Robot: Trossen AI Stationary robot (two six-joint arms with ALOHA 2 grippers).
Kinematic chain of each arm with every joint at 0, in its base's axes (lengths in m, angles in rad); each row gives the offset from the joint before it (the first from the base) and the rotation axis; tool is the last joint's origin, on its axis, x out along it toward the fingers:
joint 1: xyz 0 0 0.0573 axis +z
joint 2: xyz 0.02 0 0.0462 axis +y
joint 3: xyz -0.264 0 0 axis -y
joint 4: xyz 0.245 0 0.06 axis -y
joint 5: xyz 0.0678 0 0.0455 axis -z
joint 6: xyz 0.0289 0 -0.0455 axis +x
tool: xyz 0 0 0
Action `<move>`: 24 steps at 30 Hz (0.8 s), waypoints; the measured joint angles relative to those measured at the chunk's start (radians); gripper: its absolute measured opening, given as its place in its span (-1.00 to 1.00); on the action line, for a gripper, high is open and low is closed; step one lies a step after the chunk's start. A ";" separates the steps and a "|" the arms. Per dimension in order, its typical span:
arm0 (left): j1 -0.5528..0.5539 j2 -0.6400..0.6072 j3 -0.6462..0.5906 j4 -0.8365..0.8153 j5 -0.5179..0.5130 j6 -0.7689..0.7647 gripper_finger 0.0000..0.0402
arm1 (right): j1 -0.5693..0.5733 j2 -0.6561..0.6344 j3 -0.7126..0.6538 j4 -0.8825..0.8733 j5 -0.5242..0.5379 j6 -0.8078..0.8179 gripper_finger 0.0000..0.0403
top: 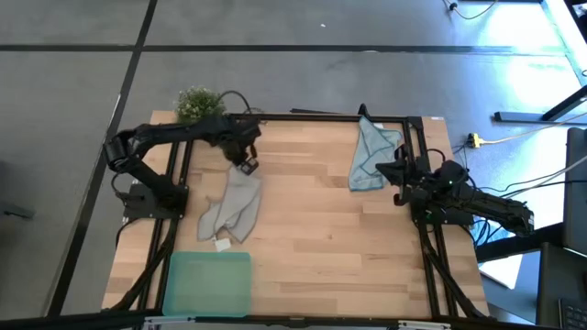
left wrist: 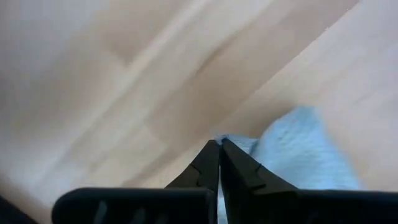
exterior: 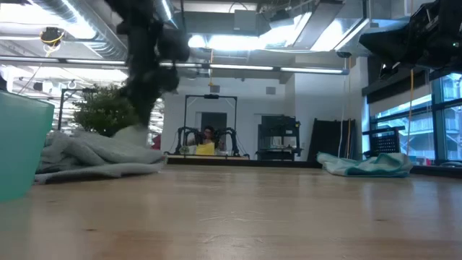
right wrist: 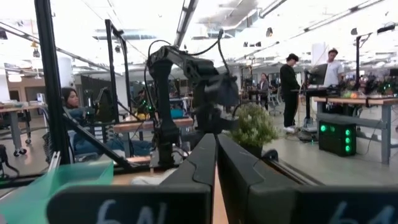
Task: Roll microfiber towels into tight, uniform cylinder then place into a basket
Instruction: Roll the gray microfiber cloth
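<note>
The pale grey microfiber towel [top: 231, 206] lies crumpled on the wooden table left of centre, with its white tag [top: 221, 244] at its near end. My left gripper [top: 246, 166] points down over the towel's far end and is shut on it. The light blue towel [top: 373, 154] lies bunched at the far right. My right gripper [top: 383, 169] waits shut beside it, raised off the table. The mint-green basket [top: 208, 282] stands at the near edge, left of centre, with nothing in it. My left gripper pinches the grey towel's far end [left wrist: 235, 142] between its two shut fingers, coming from above and pointing down. That end is drawn up into a peak [exterior: 134, 133] under the fingers. The rest of the towel [exterior: 86, 157] lies slack on the table.
A small potted plant [top: 197, 103] stands at the table's far left corner, just behind my left arm. Black frame rails [top: 415, 147] run along the far, left and right edges. Bare wood [top: 321, 238] lies between the two towels.
</note>
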 joint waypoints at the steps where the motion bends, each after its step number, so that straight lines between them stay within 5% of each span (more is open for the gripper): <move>1: -0.006 0.000 0.039 -0.002 -0.001 0.009 -0.99 | 0.000 0.001 0.006 -0.004 0.000 -0.001 -0.91; 10: -0.071 -0.001 0.407 -0.081 -0.018 0.079 -1.00 | 0.000 0.120 0.121 -0.012 0.000 -0.043 -0.91; 24: -0.177 -0.003 0.669 -0.102 -0.020 0.186 -1.00 | 0.000 0.701 0.443 -0.016 0.050 -0.113 -0.91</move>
